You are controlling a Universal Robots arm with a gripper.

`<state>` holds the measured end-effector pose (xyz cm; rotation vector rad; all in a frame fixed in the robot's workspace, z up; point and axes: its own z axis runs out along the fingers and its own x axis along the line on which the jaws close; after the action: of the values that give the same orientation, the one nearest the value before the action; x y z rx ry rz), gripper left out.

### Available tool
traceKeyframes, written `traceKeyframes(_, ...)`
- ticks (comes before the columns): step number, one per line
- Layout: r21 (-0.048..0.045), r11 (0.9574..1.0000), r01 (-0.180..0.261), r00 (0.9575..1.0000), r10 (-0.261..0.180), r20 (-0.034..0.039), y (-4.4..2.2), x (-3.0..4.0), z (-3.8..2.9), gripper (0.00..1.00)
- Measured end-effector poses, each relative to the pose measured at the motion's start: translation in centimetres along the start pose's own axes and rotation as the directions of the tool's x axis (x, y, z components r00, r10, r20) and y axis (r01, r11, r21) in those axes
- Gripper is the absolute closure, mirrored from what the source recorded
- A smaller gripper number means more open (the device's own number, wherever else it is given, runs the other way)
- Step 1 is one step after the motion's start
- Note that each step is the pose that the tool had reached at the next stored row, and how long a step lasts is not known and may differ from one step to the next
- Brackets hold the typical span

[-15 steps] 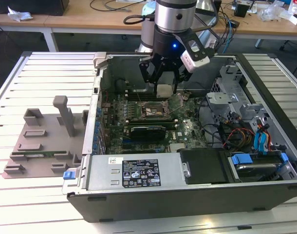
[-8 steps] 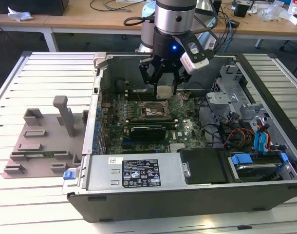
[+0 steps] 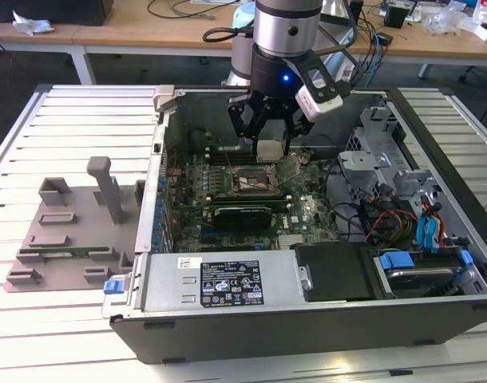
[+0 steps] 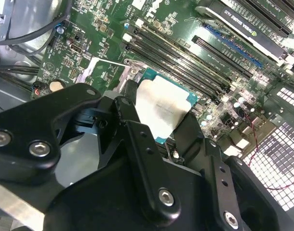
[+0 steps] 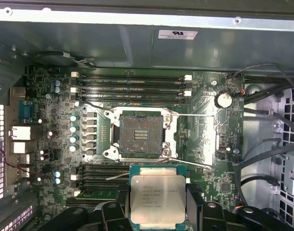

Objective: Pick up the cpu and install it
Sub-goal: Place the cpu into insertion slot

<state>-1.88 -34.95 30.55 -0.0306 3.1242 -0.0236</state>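
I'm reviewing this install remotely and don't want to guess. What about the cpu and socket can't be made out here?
- Underside of the cpu: faces away in both wrist views, contacts unseen.
- Two side edges of the cpu: covered by the fingers of the gripper in the first wrist view.
- Pins of the socket: too small to judge in the first wrist view.
- Gap between cpu and socket: no side-on view, cannot tell.

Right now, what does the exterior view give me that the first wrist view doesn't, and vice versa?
Exterior view adds: grey fixture tray at its left, labelled power supply, blue-tabbed drive bay. First wrist view adds: open socket contacts face-on, coin cell. Both: cpu clamped in the tool, not yet seated.
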Motion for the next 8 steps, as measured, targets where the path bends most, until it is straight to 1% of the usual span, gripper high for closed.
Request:
traceKeyframes(4, 0.0012, 1.0, -0.009, 1.0, 0.009, -0.0001, 0.0, 0.0, 0.01, 0.45)
traceKeyframes(5, 0.0022, 0.9998, -0.019, 0.9998, 0.019, -0.0003, 0.0, 0.0, 0.01, 0.45)
traceKeyframes(6, 0.0038, 0.9991, -0.042, 0.9991, 0.042, -0.0007, 0.0, 0.0, 0.01, 0.45)
traceKeyframes(8, 0.0052, 0.9979, -0.064, 0.9979, 0.064, -0.001, 0.0, 0.0, 0.01, 0.45)
